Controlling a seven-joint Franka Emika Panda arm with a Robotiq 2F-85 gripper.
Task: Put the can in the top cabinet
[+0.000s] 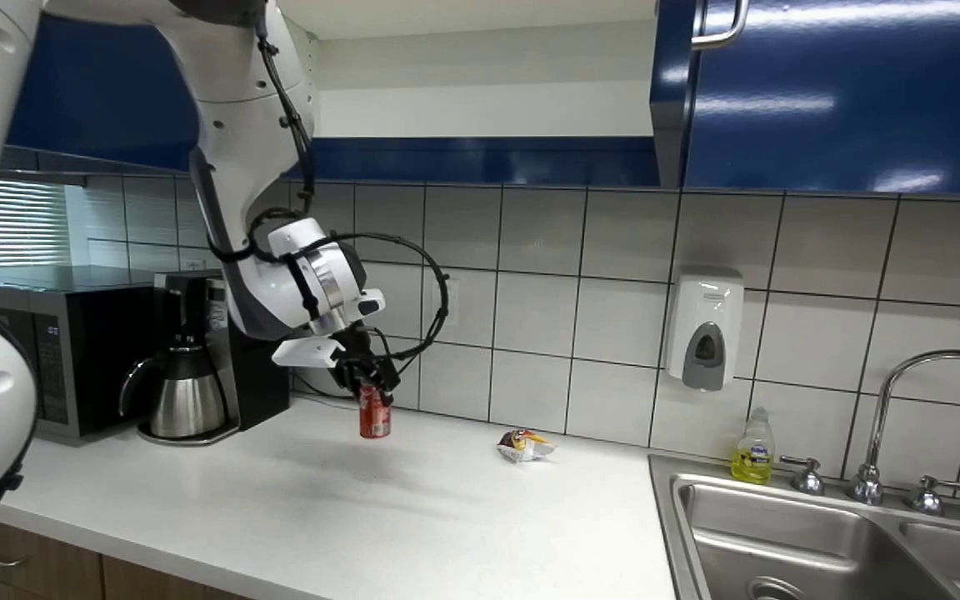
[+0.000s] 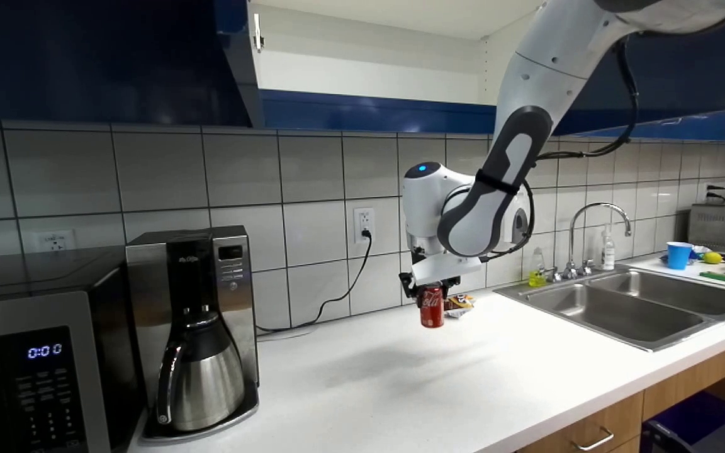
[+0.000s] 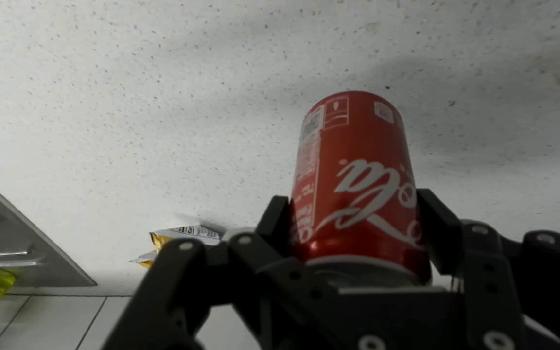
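The red can with pale lettering shows in both exterior views (image 1: 375, 418) (image 2: 432, 313) and in the wrist view (image 3: 358, 146). My gripper, seen in both exterior views (image 1: 374, 392) (image 2: 432, 290) and the wrist view (image 3: 353, 216), is shut on the can, one finger on each side of its upper part. The can hangs upright, or nearly so, a little above the white counter (image 1: 447, 517). The top cabinet (image 1: 480, 104) stands open above and behind, also in an exterior view (image 2: 362, 69). Its pale inside shows above a blue lower edge; the shelf floor is hidden.
The cabinet's open blue door (image 1: 672, 100) juts out on one side. A coffee maker (image 2: 230, 270) and microwave (image 2: 104, 352) stand on the counter. A snack packet (image 1: 523, 446) lies near the tiled wall. Beyond are a soap dispenser (image 1: 705, 329), soap bottle (image 1: 752, 450) and sink (image 1: 667, 517).
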